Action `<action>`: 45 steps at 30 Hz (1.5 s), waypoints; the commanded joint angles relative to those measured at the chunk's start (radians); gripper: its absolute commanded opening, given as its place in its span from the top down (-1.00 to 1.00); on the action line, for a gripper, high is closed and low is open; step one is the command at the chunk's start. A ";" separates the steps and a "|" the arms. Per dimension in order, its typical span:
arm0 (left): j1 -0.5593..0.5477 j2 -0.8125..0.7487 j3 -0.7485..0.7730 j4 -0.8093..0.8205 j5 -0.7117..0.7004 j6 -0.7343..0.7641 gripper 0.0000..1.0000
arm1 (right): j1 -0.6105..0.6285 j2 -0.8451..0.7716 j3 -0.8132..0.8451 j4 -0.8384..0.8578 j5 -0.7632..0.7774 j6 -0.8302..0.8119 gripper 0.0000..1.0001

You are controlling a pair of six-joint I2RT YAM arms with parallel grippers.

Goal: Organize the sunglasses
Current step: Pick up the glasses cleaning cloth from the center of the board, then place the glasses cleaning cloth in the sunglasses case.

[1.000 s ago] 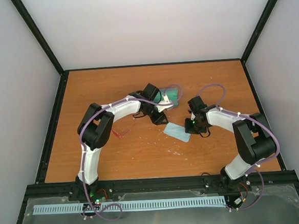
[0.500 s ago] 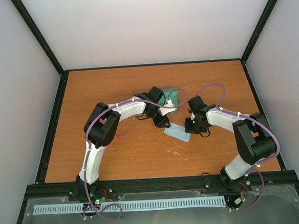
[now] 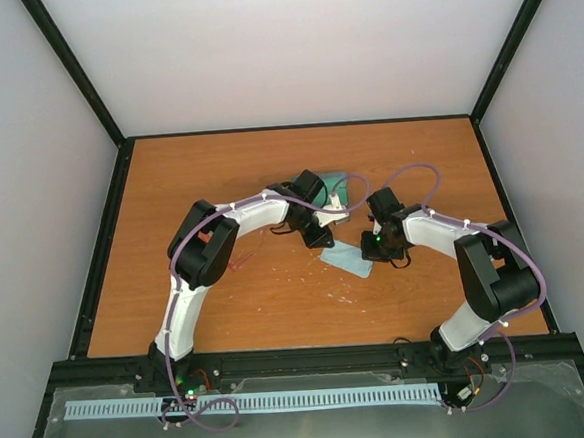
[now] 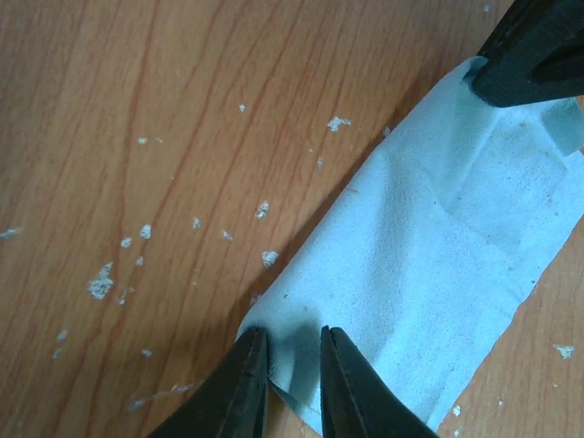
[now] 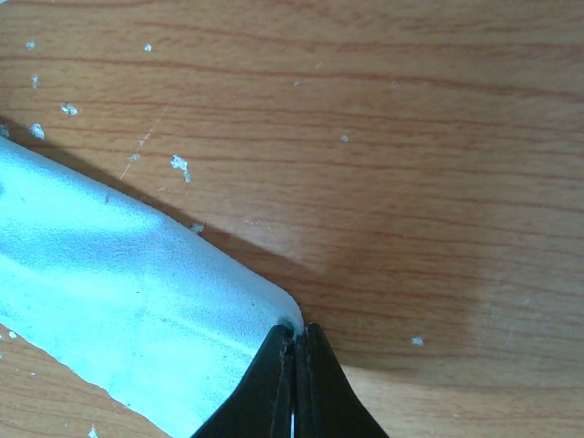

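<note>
Barely started tbh: right gripper point(image 5: 294, 333) pinches a cloth point(image 4: 429, 274) corner, left gripper point(image 4: 294, 336) slightly parted at the opposite corner; sunglasses point(image 3: 237, 264) sit left of it, not packed yet.

Bright even light; soft shadows; wrist views sharp.

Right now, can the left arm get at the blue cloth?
Probably yes. The left gripper sits at one corner of the cloth, its open fingers either side of the edge, not yet gripping it. The right gripper pinches the far corner.
</note>
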 commanded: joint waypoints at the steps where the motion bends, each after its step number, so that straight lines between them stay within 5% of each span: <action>1: -0.010 0.019 0.037 -0.017 -0.003 0.009 0.67 | 0.006 -0.005 0.024 -0.009 0.011 0.005 0.95; 7: -0.010 0.021 0.040 -0.019 -0.008 0.010 0.99 | 0.007 0.000 0.033 -0.012 0.013 0.002 0.94; 45: 0.172 -0.110 0.051 0.065 -0.126 -0.076 0.99 | 0.007 0.329 0.546 -0.115 0.068 -0.112 0.94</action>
